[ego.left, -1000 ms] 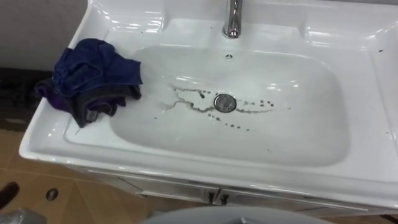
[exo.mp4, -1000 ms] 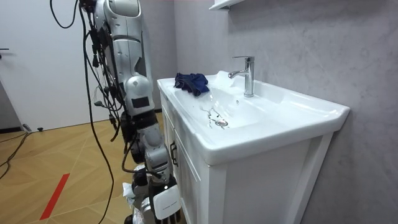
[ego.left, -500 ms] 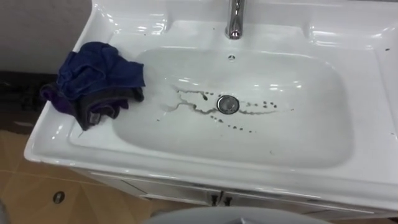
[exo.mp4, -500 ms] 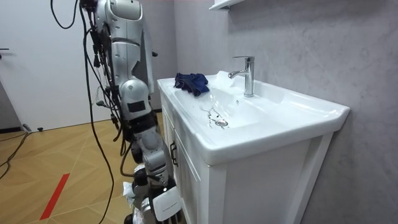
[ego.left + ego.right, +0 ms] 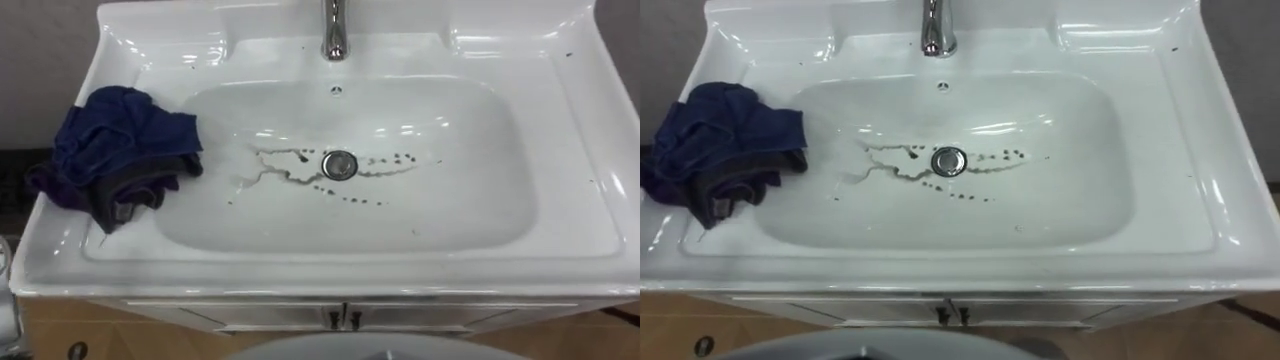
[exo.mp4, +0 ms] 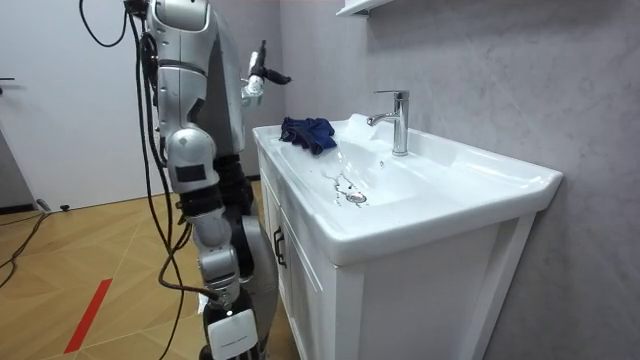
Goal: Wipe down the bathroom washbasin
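Cloth (image 5: 115,150) on basin rim (image 5: 300,268), left hand (image 6: 262,80) apart

The place is a bathroom-style washing corner, shown by a white ceramic basin (image 5: 560,150) with a chrome tap (image 5: 334,30) on a white cabinet (image 6: 420,300) against a grey wall (image 6: 500,70), above a wooden floor (image 6: 90,250).

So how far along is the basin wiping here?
Nothing looks wiped yet: dark streaks and specks lie around the drain in the basin. The blue cloth sits bunched on the basin's left rim, untouched. The left hand is raised near it; grasping the cloth and all wiping remain.
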